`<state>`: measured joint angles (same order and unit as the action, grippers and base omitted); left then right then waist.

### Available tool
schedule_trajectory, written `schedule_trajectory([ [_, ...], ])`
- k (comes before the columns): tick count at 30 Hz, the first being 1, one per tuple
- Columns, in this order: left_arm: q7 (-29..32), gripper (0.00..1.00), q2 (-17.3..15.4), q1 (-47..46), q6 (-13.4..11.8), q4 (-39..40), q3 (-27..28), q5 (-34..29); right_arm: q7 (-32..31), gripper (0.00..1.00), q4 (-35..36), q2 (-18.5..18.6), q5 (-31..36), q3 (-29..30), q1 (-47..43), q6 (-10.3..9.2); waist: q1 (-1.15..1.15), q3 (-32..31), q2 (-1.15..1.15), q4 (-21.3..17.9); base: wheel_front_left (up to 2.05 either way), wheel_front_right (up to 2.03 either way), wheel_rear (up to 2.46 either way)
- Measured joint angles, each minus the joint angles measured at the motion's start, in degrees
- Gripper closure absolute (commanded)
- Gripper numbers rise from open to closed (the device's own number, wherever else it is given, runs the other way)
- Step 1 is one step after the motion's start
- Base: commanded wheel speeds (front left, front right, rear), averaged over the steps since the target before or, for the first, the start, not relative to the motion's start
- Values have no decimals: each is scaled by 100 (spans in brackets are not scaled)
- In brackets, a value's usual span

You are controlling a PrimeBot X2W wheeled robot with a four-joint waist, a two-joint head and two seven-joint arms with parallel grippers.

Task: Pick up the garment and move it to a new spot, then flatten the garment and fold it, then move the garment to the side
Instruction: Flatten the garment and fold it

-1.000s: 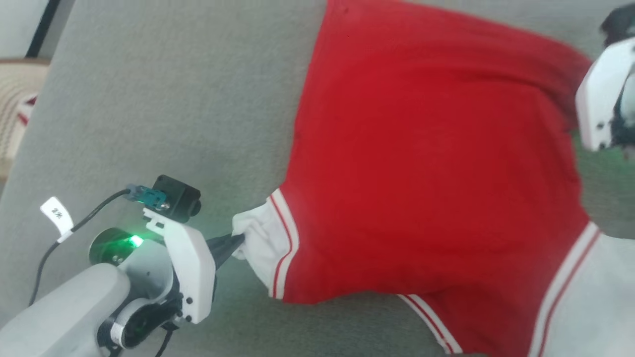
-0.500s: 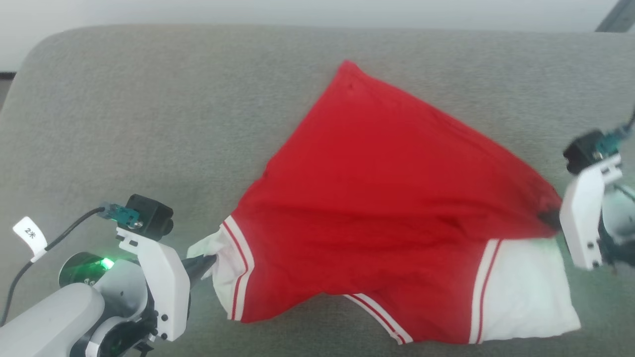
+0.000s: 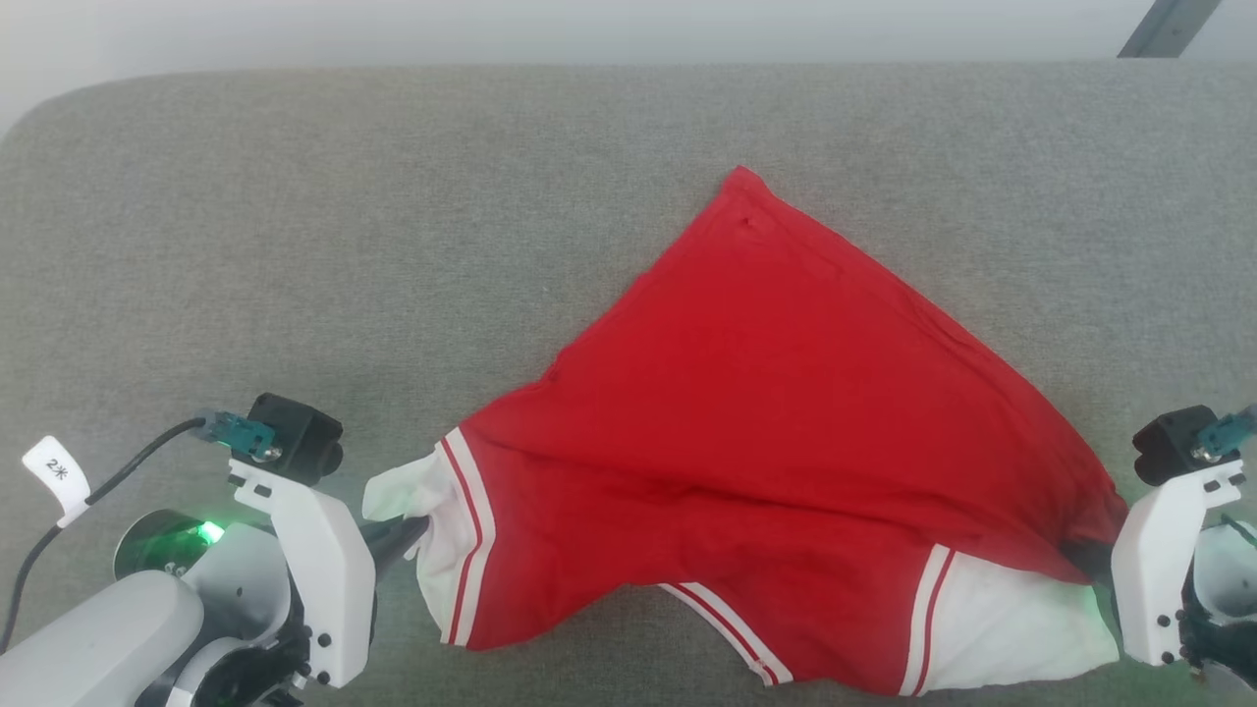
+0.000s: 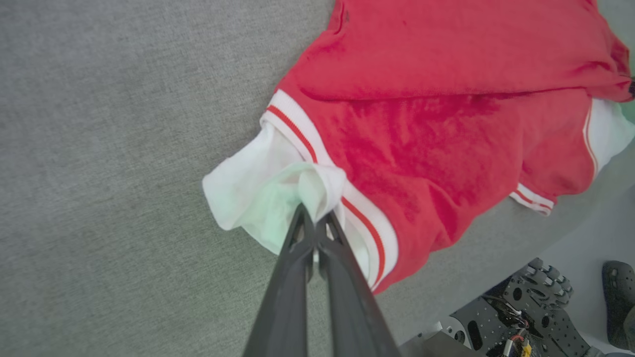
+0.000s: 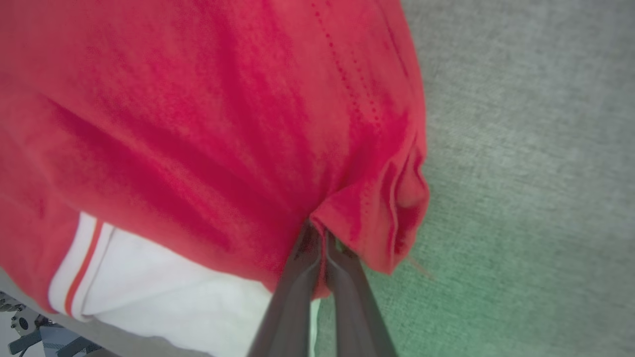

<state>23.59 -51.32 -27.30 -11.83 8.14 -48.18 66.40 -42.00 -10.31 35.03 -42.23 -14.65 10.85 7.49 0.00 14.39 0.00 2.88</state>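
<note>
Flattening seems the step in hand: the garment (image 3: 776,442) lies rumpled near the front edge of the grey cushion (image 3: 344,245), left gripper (image 3: 417,527) clamped on its white sleeve, right gripper (image 3: 1088,562) pinching its red fabric. The next move calls for letting go with the right gripper and lifting it away.

I am drawing my right gripper (image 5: 318,238) down and toward me, laying the shirt (image 3: 786,422) flatter on the grey cushion (image 3: 295,245).

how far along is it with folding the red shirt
Done: both grips are on. In hand: the left gripper pinches a white sleeve, the right gripper red fabric, with the garment stretched over the grey cushion. Left: it lies skewed and creased, so flattening, folding, moving aside.
</note>
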Motion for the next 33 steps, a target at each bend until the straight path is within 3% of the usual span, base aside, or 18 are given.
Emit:
schedule_trajectory([
  [1, 0, 100, -1, 1, 0, -2, 0, 0, 58, 56, -46, -67, 130, 44, -2, 7, 0, 13, 0, -8, 0, 0, 0],
  [2, 0, 100, 1, 1, 0, -1, 1, 0, 99, 11, -52, -125, 257, 54, -2, 7, 0, 27, 0, -15, 0, 0, 0],
  [3, 0, 100, 8, 0, 0, -5, 1, 0, 114, 0, -55, -174, 316, 77, -1, 8, 0, 35, 0, -24, 0, 0, 0],
  [9, 0, 100, 25, 1, 7, -22, -15, 0, 10, 0, 322, -265, 469, 204, -9, 9, 0, 15, 0, -50, 0, 0, 0],
  [15, 10, 100, 73, 0, 16, 10, -76, -16, -263, 0, 1285, -188, 594, 589, 43, 3, 0, -33, 0, -3, 0, 0, 0],
  [22, 60, 100, 172, -81, 54, 55, -144, -146, -299, 0, 1883, -134, 903, 669, 666, 2, 0, 17, 0, 165, 0, 0, 0],
  [26, 148, 100, 313, -233, 153, 25, -224, -223, -64, 0, 1688, -156, 1174, 332, 1354, 2, 0, 102, 0, 348, 0, 0, 0],
  [33, 264, 100, 630, -636, 361, -102, -346, -375, 549, 0, 464, -170, 1293, -565, 2785, 1, 0, 309, 0, 785, 0, 0, 0],
])
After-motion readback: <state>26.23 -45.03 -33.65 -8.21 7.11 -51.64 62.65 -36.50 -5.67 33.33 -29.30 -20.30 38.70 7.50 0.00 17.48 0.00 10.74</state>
